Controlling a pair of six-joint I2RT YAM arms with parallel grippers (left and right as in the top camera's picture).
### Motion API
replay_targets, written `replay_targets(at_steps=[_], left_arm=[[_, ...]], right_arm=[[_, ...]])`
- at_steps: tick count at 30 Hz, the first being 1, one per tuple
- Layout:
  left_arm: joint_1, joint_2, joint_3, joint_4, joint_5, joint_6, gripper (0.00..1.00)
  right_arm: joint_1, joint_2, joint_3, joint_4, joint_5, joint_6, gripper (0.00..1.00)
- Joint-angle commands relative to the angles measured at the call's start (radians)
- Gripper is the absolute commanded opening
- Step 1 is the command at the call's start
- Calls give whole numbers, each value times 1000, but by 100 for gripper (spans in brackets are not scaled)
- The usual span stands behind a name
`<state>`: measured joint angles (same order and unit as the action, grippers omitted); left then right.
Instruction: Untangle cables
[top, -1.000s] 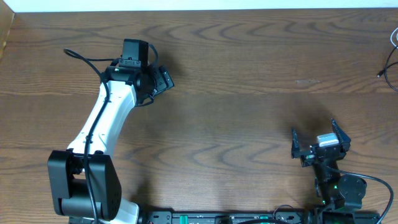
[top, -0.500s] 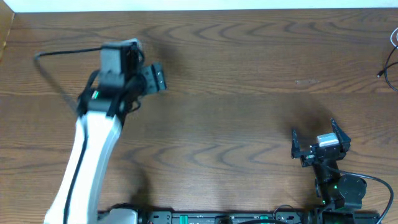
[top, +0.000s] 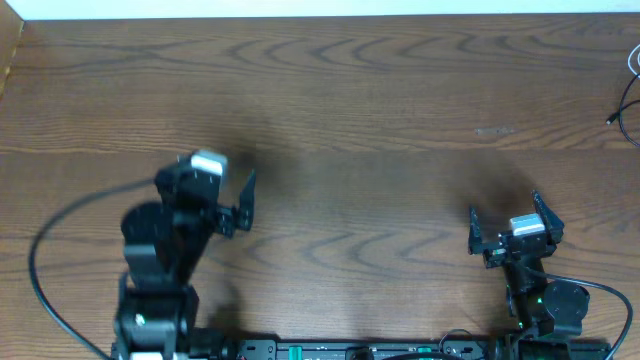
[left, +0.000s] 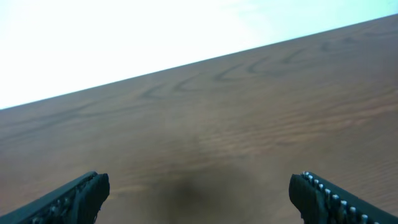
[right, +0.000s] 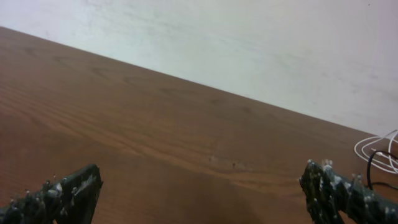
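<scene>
Cables (top: 630, 95) sit at the far right edge of the worktop (top: 400, 120), away from both arms. Left hand (top: 238, 200) is still retracting toward its base, wide open, empty; right hand (top: 503, 207) is at rest, also open and empty, so no untangling underway.

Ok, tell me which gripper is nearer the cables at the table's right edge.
Right. The right gripper sits front right, with the cables beyond it at the edge. The left gripper is across the table on the left, much farther.
</scene>
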<state>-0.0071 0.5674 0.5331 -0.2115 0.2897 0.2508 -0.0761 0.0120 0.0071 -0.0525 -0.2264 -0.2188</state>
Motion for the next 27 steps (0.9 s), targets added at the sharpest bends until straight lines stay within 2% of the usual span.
replay_targets(at_steps=[1, 6, 10, 21, 27], left_arm=[[17, -145, -134, 66, -56, -24, 98], [23, -325, -301, 197, -108, -53, 98], [24, -421, -380, 203, -172, -121, 98], [24, -526, -524, 308, -202, -123, 98], [24, -566, -529, 255, -209, -126, 98]], right_arm=[[6, -5, -2, -6, 11, 12, 99], [6, -5, -2, -6, 11, 12, 99], [6, -5, -2, -6, 11, 12, 99], [6, -5, -2, -6, 11, 12, 99], [6, -5, -2, -6, 11, 12, 99]])
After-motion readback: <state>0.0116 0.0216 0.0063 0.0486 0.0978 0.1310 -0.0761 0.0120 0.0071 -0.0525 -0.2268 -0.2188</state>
